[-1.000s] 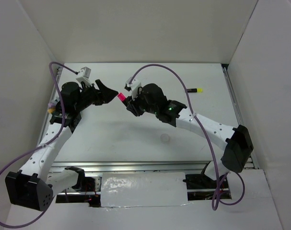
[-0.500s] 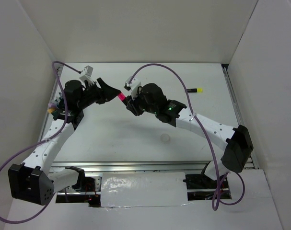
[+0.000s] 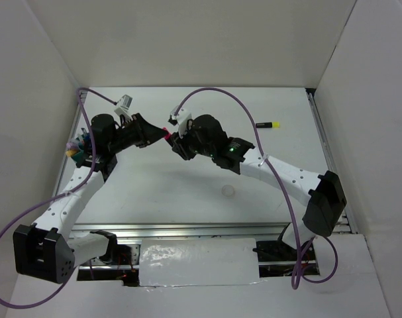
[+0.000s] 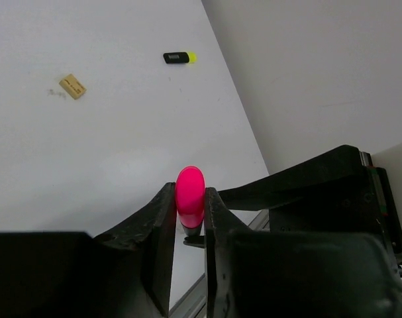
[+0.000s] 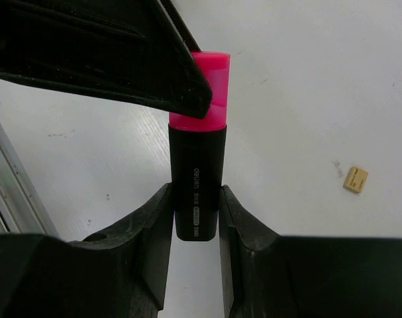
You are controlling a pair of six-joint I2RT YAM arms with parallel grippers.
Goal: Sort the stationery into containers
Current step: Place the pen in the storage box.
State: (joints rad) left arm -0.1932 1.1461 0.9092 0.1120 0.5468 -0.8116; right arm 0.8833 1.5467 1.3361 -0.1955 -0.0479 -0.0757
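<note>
I log a likely handover above the white tabletop (image 3: 187, 192): right fingers (image 5: 157, 218) clamp the pink-capped black plastic marker (image 5: 199, 165) by its barrel, left fingers (image 4: 162, 218) pinch its cap, both closed tight, routing it toward the round teal plastic cup (image 3: 81, 142) at far left.

Left arm (image 3: 61, 205) and right arm (image 3: 280, 173) are white links with black joints and black fingers (image 4: 157, 225), each carrying a purple cable (image 3: 220, 96), the right showing a green light (image 3: 234, 150).

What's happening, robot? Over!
Right gripper shut on pink marker, black body end. Left gripper pinching its cap. Nothing in the way.
</note>
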